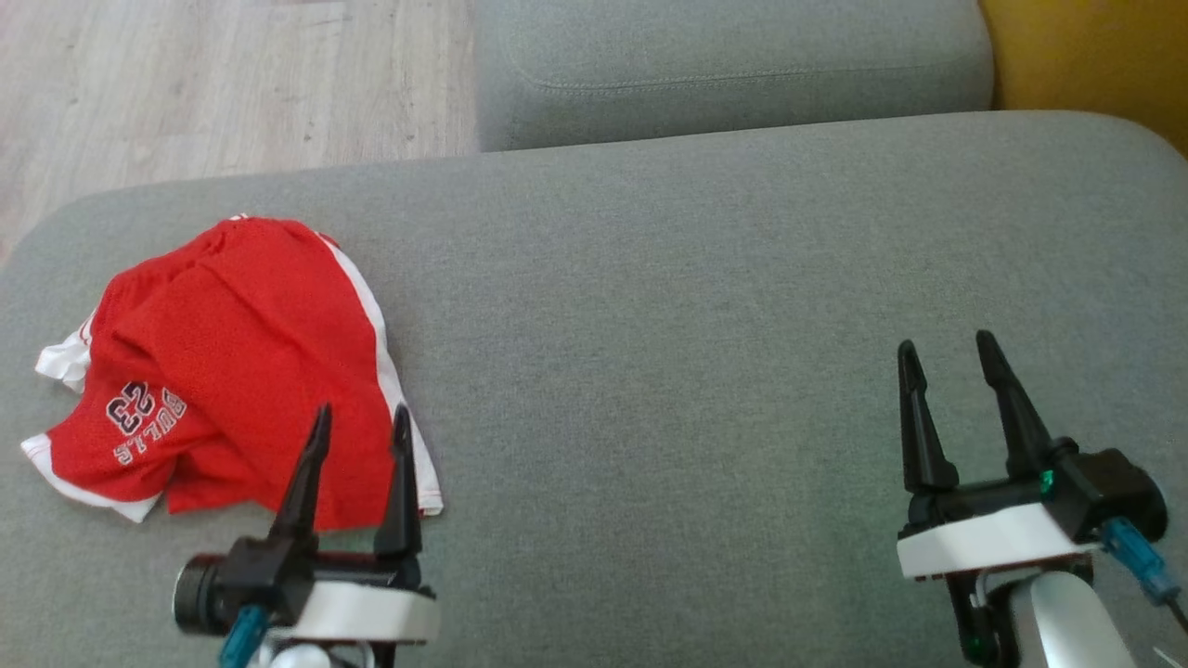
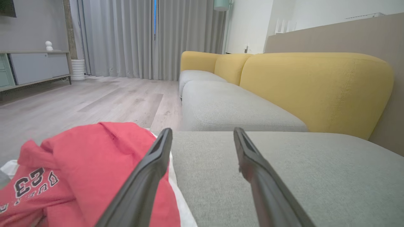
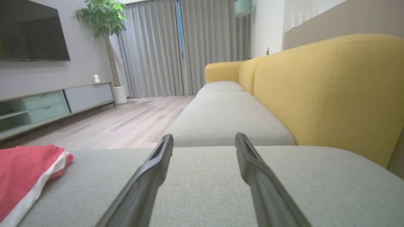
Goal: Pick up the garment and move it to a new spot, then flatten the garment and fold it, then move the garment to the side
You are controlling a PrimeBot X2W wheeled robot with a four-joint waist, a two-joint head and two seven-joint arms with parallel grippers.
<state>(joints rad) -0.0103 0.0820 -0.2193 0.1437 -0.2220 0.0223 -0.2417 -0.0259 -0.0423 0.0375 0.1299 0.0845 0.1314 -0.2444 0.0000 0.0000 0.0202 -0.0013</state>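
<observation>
The red garment is heaped just ahead-left of the left gripper, well apart from the right gripper; both jaws are spread wide, empty.

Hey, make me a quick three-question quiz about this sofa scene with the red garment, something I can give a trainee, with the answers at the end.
1. True or false: the left hand and the right hand are both open and empty.
2. Multiple choice: the red garment on the grey cushion is
A) crumpled, by the left hand
B) folded flat, by the right hand
C) hanging from the right hand
3. Fill in: the number printed on the garment is ___.

Key: 1 true; 2 A; 3 23.
</observation>
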